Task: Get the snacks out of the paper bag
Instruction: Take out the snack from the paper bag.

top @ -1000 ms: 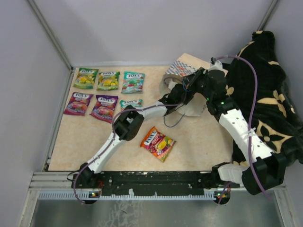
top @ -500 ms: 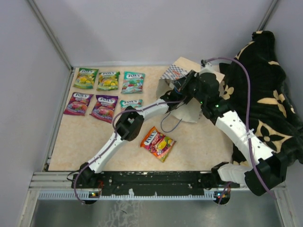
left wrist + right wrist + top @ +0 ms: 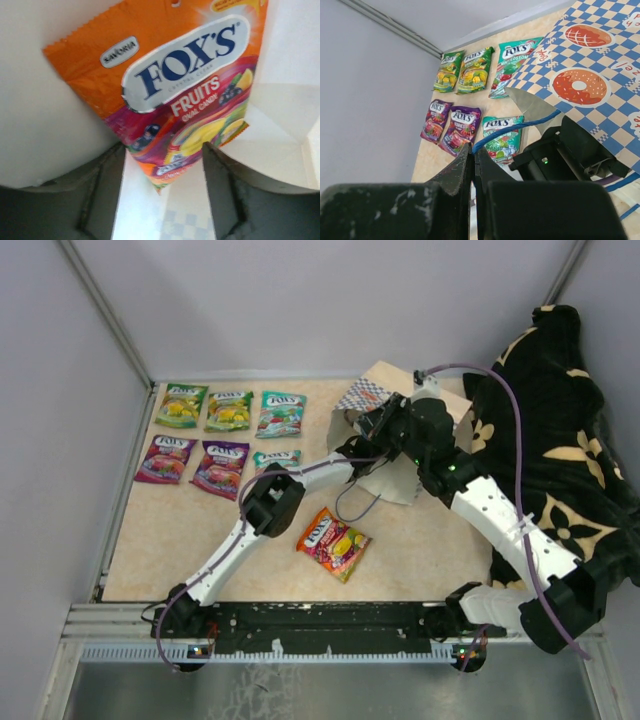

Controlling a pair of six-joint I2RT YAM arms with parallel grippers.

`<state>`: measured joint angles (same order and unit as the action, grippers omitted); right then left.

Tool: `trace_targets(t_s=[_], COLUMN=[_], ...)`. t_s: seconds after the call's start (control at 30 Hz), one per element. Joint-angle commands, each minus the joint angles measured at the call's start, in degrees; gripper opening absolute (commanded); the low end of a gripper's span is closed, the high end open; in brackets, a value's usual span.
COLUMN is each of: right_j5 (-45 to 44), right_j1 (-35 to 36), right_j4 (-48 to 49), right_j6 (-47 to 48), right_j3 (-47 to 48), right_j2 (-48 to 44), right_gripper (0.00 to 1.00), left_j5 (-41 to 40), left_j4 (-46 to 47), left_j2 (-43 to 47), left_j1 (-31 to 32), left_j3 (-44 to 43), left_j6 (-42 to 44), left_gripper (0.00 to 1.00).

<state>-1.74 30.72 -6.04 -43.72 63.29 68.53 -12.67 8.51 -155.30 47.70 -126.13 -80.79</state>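
Inside the paper bag [image 3: 398, 480] an orange packet [image 3: 185, 85] lies flat against the wall; the left gripper [image 3: 162, 152] has its jaws apart astride the packet's lower corner, not clearly pinching it; the right gripper [image 3: 472, 150] is pressed together on the blue cord handle [image 3: 520, 127]. Only a glossy corner sits between the fingers, so it may slide free on the pull; the fingers may also nip the paper wall and drag the bag; if the cord slips, the mouth could sag over the arm.
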Motion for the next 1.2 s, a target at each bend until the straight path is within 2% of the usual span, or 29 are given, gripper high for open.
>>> trace_targets(t_s=[0.0,0.1,0.2,0.47,0.67,0.93,1.03,1.17], right_j5=[-1.49,-2.01,-2.42,-3.5,-5.08,-11.13,-4.27,-2.46], right_j1=[1.01,1.01,1.0,1.01,0.94,-0.06,-4.33,-6.85], right_j4=[2.75,2.63,2.36,1.9,2.0,2.21,2.39,1.38], right_j6=[0.58,1.23,1.68,2.67,3.99,11.08,11.37,15.19], right_j3=[2.09,2.5,2.84,3.07,3.52,6.4,7.26,8.35], right_j2=[-2.87,-2.9,-3.08,-3.75,-3.65,0.13,2.68,4.24], right_gripper=[0.0,0.0,0.0,0.0,0.02,0.04,0.03,0.03], left_j5=[-2.08,-2.4,-2.54,-3.73,-3.1,-0.01,0.57,3.05], left_j4=[1.33,4.0,5.5,8.44,13.31,22.36,24.56,25.81], left_j2=[3.73,5.29,6.28,9.06,12.94,26.42,32.31,39.22], left_j1=[-0.83,-0.86,-0.98,-1.37,-1.38,-1.16,-1.3,-1.56], left_j3=[4.9,7.09,8.21,11.25,16.85,34.07,42.68,49.57], left_j6=[3.28,5.16,6.65,10.29,13.27,21.58,25.49,33.16], left_gripper=[0.59,0.39,0.24,0.0,0.0,0.0,0.0,0.0])
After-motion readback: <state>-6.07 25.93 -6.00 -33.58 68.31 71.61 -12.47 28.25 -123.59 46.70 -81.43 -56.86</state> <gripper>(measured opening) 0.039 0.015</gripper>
